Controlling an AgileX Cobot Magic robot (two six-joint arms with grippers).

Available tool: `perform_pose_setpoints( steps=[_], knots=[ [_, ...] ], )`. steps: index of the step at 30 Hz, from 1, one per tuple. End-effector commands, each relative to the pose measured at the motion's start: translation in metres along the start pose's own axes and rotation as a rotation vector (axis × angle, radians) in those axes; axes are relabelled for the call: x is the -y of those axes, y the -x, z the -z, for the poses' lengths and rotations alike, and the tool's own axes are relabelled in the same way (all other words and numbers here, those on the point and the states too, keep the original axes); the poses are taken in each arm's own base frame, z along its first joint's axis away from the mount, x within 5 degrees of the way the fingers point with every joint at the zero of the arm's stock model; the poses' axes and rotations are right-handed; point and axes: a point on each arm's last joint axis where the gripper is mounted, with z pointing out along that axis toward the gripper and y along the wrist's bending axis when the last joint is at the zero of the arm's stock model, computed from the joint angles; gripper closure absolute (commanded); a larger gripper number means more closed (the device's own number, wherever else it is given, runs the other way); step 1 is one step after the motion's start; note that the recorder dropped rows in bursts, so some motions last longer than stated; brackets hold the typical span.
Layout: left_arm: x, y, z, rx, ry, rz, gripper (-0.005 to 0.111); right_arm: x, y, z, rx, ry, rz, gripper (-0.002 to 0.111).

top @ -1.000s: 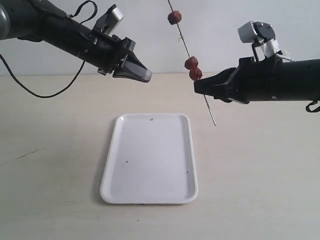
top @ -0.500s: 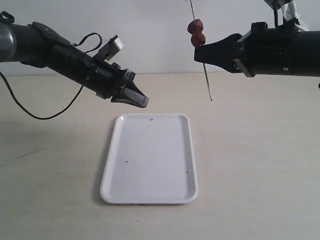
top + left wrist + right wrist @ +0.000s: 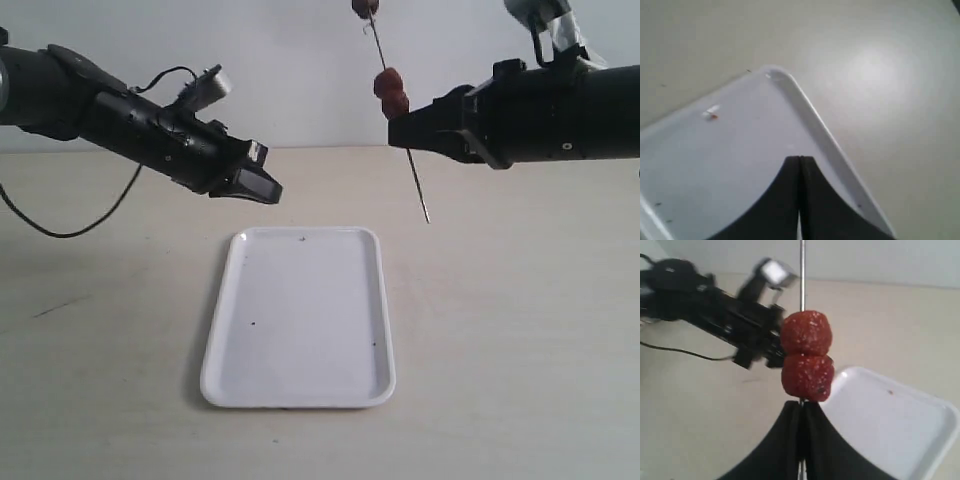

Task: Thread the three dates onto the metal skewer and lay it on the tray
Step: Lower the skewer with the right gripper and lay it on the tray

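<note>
Nearest the viewer, the tray (image 3: 300, 330) lies flat and bare on the counter (image 3: 520, 350). Above the tray's far left corner hangs the left claw (image 3: 265, 188), pressed together and holding nothing. Beyond the tray's far right corner the right claw (image 3: 398, 131) is clamped on the skewer (image 3: 418, 185), which stands steeply, its point hanging above the counter just off that corner, not over the tray. Two dates (image 3: 391, 90) sit touching each other directly above the clamp; the third date (image 3: 365, 6) rides higher up the rod, apart from them, at the top edge of the view. Likely hazards: a thin rod pinched at one spot may swivel in the clamp while being tipped level; tipping it past level could let the loose upper date slide toward the free end and off; a point-first approach may catch the tray's rim; and letting go from high above the tray could make the skewer bounce or roll onto the counter.
</note>
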Motion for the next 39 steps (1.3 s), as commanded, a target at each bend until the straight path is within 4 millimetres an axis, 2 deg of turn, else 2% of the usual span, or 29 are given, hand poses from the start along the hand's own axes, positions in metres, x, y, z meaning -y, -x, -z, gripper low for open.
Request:
perform_pose_setpoints(
  steps=[1, 7, 11, 21, 29, 39],
  knots=[
    [0.008, -0.002, 0.029, 0.151, 0.199, -0.014, 0.107, 0.000, -0.007, -0.010, -0.075, -0.156, -0.038, 0.108],
    [0.019, -0.029, 0.064, 0.240, 0.399, -0.049, 0.107, -0.031, -0.020, -0.038, -0.113, -0.222, -0.038, 0.108],
    [0.029, -0.055, 0.093, 0.309, 0.545, -0.049, 0.107, -0.046, -0.035, -0.057, -0.144, -0.259, -0.134, 0.108],
    [0.057, -0.081, 0.131, 0.398, 0.618, -0.087, 0.107, -0.045, -0.083, -0.103, -0.243, -0.361, -0.298, 0.108],
    [0.065, -0.085, 0.140, 0.425, 0.619, -0.099, 0.107, -0.026, -0.114, -0.123, -0.330, -0.425, -0.397, 0.108],
    [0.065, -0.084, 0.141, 0.429, 0.624, -0.099, 0.107, -0.015, -0.131, -0.131, -0.370, -0.469, -0.444, 0.108]
  ],
)
